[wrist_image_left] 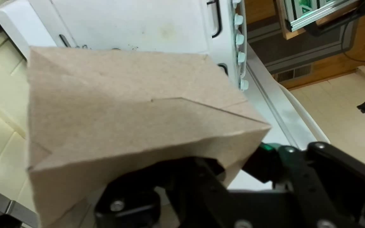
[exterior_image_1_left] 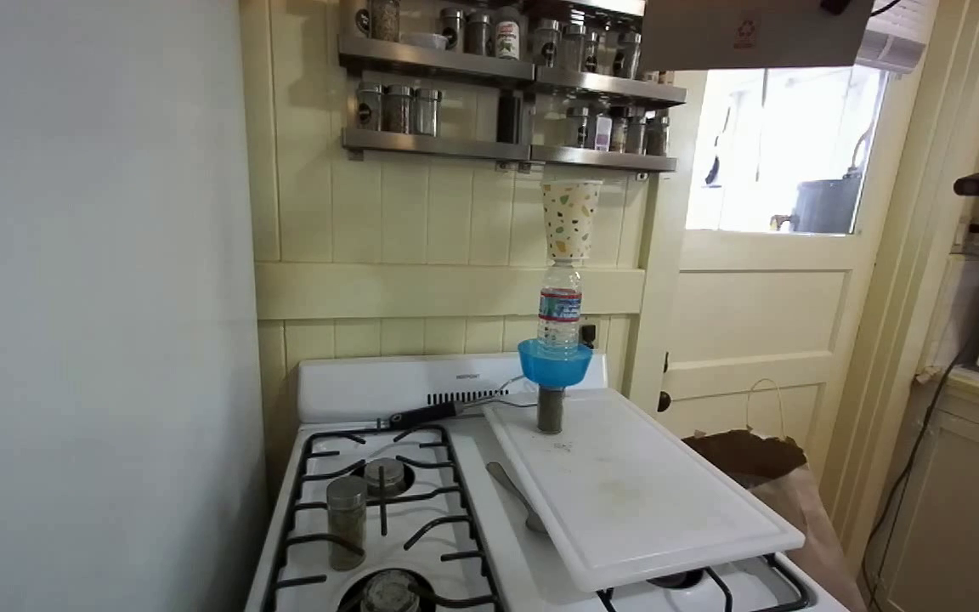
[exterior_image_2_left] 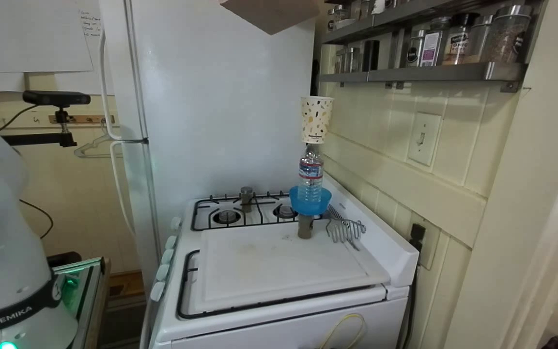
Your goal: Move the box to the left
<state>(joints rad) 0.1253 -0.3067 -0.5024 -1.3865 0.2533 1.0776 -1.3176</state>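
One brown box (wrist_image_left: 131, 126) is held up in the air; in the wrist view we see it spread across our sight of the stove (wrist_image_left: 227, 47) and the white board (wrist_image_left: 138, 19). Its surface looks matte and papery, with a browner patch toward the left. We make out a dark seam (wrist_image_left: 208, 105) crossing the broad face with a bend in it, diagonal creases at the corners, and a slightly wavy edge nearest our gripper (wrist_image_left: 238, 167). Its fingers (wrist_image_left: 263, 163) are clamped on the box at that side, dark shapes on either side of the brown wall; their tips are partly hidden from us. In an exterior view we find a small reddish recycling mark (exterior_image_1_left: 745, 32) printed on a side that looks greyer, and there the box covers the top of the door (exterior_image_1_left: 761, 314). In an exterior view we see a pointed brown corner (exterior_image_2_left: 271, 24) dipping in front of the fridge (exterior_image_2_left: 225, 106). In both exterior views it shows higher than the cup (exterior_image_1_left: 571, 219), and the upper border of each cuts part of it off.
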